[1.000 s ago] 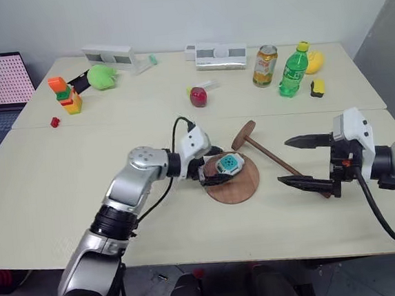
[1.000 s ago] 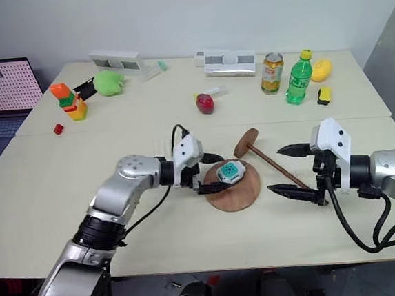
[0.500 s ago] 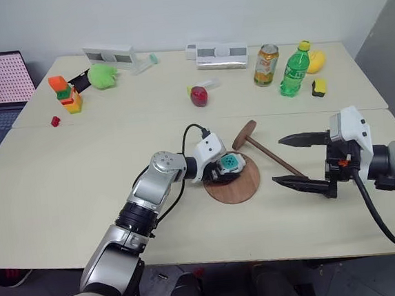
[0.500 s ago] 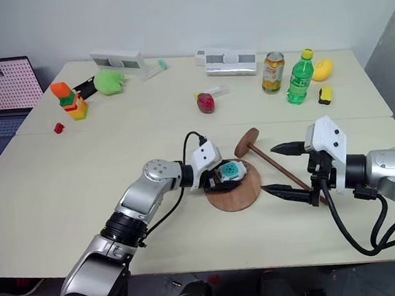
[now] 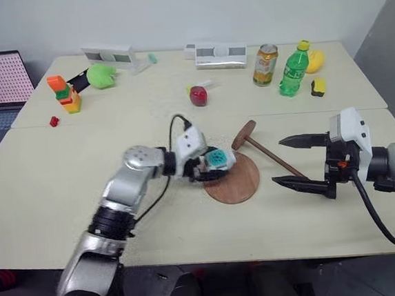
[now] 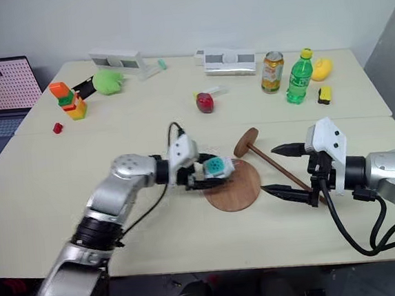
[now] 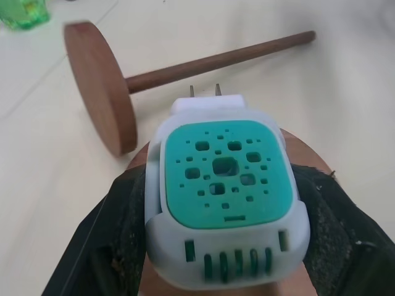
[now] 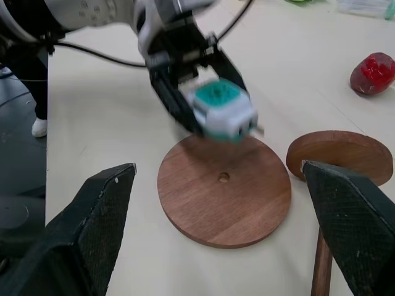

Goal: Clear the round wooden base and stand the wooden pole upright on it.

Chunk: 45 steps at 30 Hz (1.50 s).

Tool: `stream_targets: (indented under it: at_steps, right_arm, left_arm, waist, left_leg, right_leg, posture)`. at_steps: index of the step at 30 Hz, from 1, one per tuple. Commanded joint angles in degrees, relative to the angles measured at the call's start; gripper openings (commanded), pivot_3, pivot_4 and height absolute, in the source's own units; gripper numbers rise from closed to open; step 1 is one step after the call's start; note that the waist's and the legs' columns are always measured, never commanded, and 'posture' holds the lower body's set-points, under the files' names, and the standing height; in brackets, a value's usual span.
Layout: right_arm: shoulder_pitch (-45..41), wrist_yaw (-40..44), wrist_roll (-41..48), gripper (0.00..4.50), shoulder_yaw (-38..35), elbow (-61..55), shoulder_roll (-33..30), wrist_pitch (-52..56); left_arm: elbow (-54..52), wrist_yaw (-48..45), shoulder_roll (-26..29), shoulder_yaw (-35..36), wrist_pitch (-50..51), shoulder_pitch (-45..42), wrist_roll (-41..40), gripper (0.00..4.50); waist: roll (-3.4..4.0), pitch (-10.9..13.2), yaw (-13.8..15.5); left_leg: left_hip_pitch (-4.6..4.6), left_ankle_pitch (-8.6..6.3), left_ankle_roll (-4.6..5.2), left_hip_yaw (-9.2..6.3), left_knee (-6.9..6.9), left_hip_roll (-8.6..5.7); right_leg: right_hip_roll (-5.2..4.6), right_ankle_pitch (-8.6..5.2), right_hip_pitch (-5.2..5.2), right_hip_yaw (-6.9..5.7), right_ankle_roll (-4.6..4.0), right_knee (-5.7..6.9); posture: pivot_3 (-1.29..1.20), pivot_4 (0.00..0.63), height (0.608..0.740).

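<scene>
One base (image 5: 236,178) lies on the desk (image 5: 62,180), and one pole (image 5: 267,150) lies beside it. My left pincer (image 5: 211,166) squeezes one white and green plug (image 5: 218,159) above the base's edge. My right pincer (image 5: 297,161) is wide and holds nothing, near the pole.

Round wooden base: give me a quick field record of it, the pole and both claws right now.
base: flat reddish-brown round wooden base on the table, top bare, centre hole visible
removed item: white plug-in device with teal perforated face, lifted over the base's edge
left claw: shut on the device
pole: thin dark-brown wooden pole with disc end, lying on the table beside the base
right claw: open, empty, near the pole
</scene>
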Motion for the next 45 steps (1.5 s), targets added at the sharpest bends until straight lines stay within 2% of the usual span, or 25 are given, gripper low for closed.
stream_targets:
  at_steps: [1,5,9,14,16,19,21,23,30,35,39,42,45]
  right_arm:
    - [-0.63,-0.07,0.9,4.5,-0.73,-0.51,0.87,-0.98]
    - [-1.62,-0.55,0.4,4.5,0.38,-0.13,1.91,-1.13]
    - [-2.66,-0.37,0.15,4.5,0.84,0.42,2.0,-1.12]
    - [-3.87,-0.55,0.26,4.5,1.04,0.81,1.9,-0.79]
    - [-3.92,-0.75,0.35,4.5,0.99,0.59,1.95,-0.61]
    - [-3.8,-1.18,0.49,4.5,0.77,0.12,1.96,-0.32]
    - [-3.64,-1.39,0.63,4.5,0.53,-0.01,1.94,-0.19]
    - [-3.55,-1.5,0.73,4.5,0.43,-0.1,1.87,-0.14]
    - [-2.75,-1.02,0.99,4.5,-0.34,-0.16,1.4,-0.22]
    - [-1.58,-0.5,1.19,4.5,-1.31,-0.19,0.9,-0.34]
    - [-2.34,-0.86,1.8,4.5,-1.68,1.28,0.63,1.13]
    - [-5.43,-2.23,1.56,4.5,-0.47,4.04,-1.5,5.43]
    - [-12.39,-4.46,-1.66,4.5,4.42,8.72,-4.87,11.66]
  left_arm:
    - [7.39,7.06,3.16,7.18,1.19,-4.79,1.03,2.86]
    - [21.69,19.79,2.29,9.74,0.61,-10.49,5.46,2.86]
    - [33.92,29.37,-1.79,11.33,-1.49,-15.43,7.65,2.86]
    - [47.44,34.81,-6.4,12.92,-5.94,-19.97,7.84,2.86]
    - [52.1,37.32,-7.09,13.88,-7.45,-21.42,7.95,3.56]
    - [56.57,38.8,-7.56,15.12,-9.03,-22.32,7.67,3.92]
    - [57.97,38.01,-7.47,15.26,-9.38,-22.39,7.88,4.39]
    - [58.55,37.25,-7.23,15.25,-9.76,-22.11,8.2,4.48]
    - [51.31,29.09,-2.4,12.92,-6.89,-18.79,9.54,4.48]
    - [25.03,17.75,5.98,10.65,5.74,-8.7,7.28,4.48]
    - [10.19,9.13,14.33,10.73,10.9,-3.88,4.84,4.48]
    - [3.77,-2.95,20.93,11.2,6.89,-1.74,0.67,4.48]
    - [1.4,-13.83,23.8,11.64,-0.54,0.48,-3.81,4.48]
  waist:
    - [0.0,0.0,0.07]
    - [-0.01,0.0,0.06]
    - [-0.02,0.0,0.25]
    - [-0.03,-0.01,0.07]
    - [-0.04,-0.01,0.03]
    - [-0.04,-0.01,-0.4]
    - [-0.04,-0.01,-0.52]
    - [-0.04,-0.01,-0.53]
    - [-0.03,-0.01,-0.95]
    - [-0.03,-0.01,-1.64]
    - [-0.03,-0.01,-1.43]
    - [-0.03,-0.01,-1.39]
    - [0.07,-0.06,-1.38]
  left_leg:
    - [0.0,-0.02,0.04,0.0,0.0,-0.02]
    - [-0.04,-0.05,0.09,-0.06,0.06,-0.05]
    - [-0.14,-0.01,0.02,-0.11,0.07,-0.12]
    - [-0.26,0.08,-0.14,-0.11,0.09,-0.15]
    - [-0.26,0.08,-0.14,-0.1,0.08,-0.15]
    - [-0.25,0.08,-0.14,-0.07,0.08,-0.14]
    - [-0.24,0.08,-0.14,-0.07,0.08,-0.14]
    - [-0.23,0.08,-0.14,-0.07,0.09,-0.14]
    - [-0.23,0.09,-0.15,-0.08,0.11,-0.14]
    - [-0.23,0.09,-0.16,-0.07,0.09,-0.06]
    - [-0.2,0.1,-0.17,-0.1,0.12,-0.04]
    - [-0.2,0.1,-0.17,-0.09,0.13,-0.04]
    - [-0.09,0.09,-0.16,0.07,0.07,-0.05]
  right_leg:
    - [-0.01,0.0,0.0,0.0,0.0,0.0]
    - [-0.01,0.01,0.0,-0.05,0.03,-0.02]
    - [-0.08,0.02,-0.05,-0.12,0.03,-0.07]
    - [-0.11,0.02,-0.17,-0.14,0.04,-0.05]
    - [-0.11,0.02,-0.19,-0.13,0.04,-0.03]
    - [-0.11,0.02,-0.22,-0.09,0.04,0.03]
    - [-0.1,0.02,-0.22,-0.09,0.04,0.05]
    - [-0.1,0.02,-0.22,-0.08,0.04,0.09]
    - [-0.1,0.02,-0.23,-0.08,0.04,0.12]
    - [-0.06,0.02,-0.28,-0.03,0.04,0.19]
    - [-0.05,0.02,-0.26,-0.03,0.04,0.26]
    - [-0.05,0.02,-0.26,-0.03,0.04,0.3]
    - [-0.07,0.02,-0.22,0.07,0.03,0.28]
  posture:
    - [0.0,0.15,0.74]
    - [0.0,0.15,0.74]
    - [0.0,0.15,0.74]
    - [0.0,0.15,0.74]
    - [0.0,0.15,0.74]
    - [0.0,0.15,0.74]
    - [0.0,0.15,0.74]
    - [0.0,0.15,0.74]
    - [0.0,0.15,0.74]
    - [0.0,0.15,0.74]
    - [0.0,0.15,0.74]
    - [0.0,0.15,0.74]
    - [0.0,0.15,0.74]
